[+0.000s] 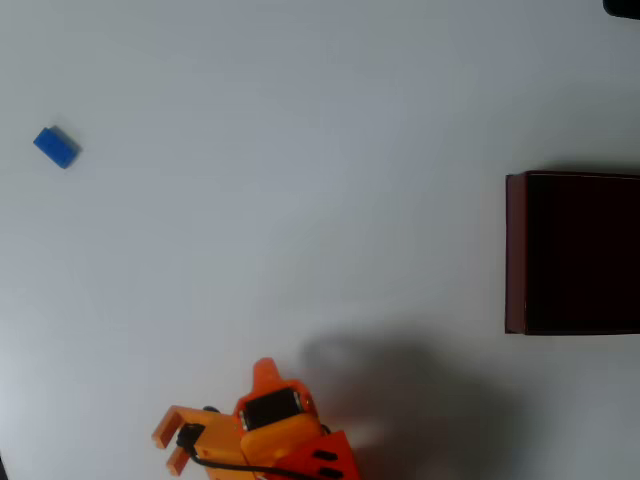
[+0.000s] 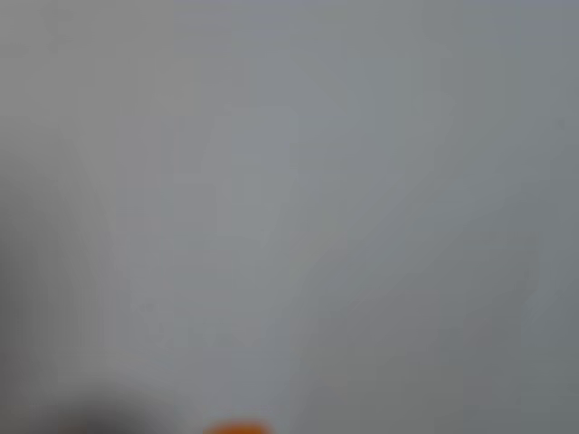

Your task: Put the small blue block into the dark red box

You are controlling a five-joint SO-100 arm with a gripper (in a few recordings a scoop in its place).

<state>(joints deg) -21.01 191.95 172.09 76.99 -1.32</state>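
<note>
Orange gripper (image 1: 168, 443) at the overhead view's bottom edge, fingers spread apart and holding nothing, above the white table (image 1: 300, 200). Small blue block (image 1: 56, 147) lies far upper left; dark red box (image 1: 515, 250) sits at the right edge, well apart.

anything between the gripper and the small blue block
Nothing: in the overhead view the stretch of white table between the gripper and the small blue block is bare.
</note>
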